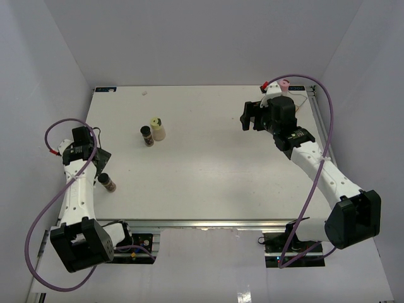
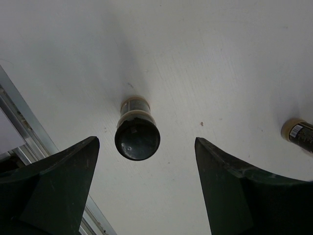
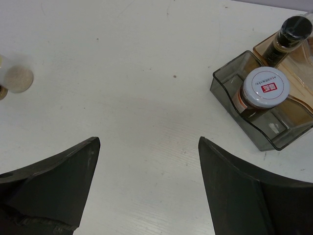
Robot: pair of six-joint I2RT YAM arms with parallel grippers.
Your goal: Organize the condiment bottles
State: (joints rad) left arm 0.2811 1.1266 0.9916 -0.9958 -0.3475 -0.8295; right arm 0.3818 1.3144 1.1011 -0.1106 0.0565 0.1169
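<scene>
Brown glass bottle (image 1: pixel 106 182), black-capped, stands lower left beneath the open left gripper (image 2: pixel 146 141), untouched. Centre-left, a dark bottle (image 1: pixel 146 136) neighbours a cream bottle (image 1: pixel 157 129); upper right, the open right gripper (image 3: pixel 148 140) overlooks a white-capped jar (image 3: pixel 265 88) in a smoky-grey plastic tray (image 3: pixel 228 78).

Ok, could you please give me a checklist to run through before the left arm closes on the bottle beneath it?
1. Left end effector open wide enough: ok, jaws apart.
2. Black-capped bottle in line with the gap, touching neither side: ok, though nearer one side.
3. Bottle standing upright: ok, cap faces the wrist camera.
4. End effector low enough to grip the body: not yet, still too high.
5. Neighbouring bottle outside the closing path: ok, well off to the side.
6. Right end effector open, empty and far away near the tray: ok.
</scene>
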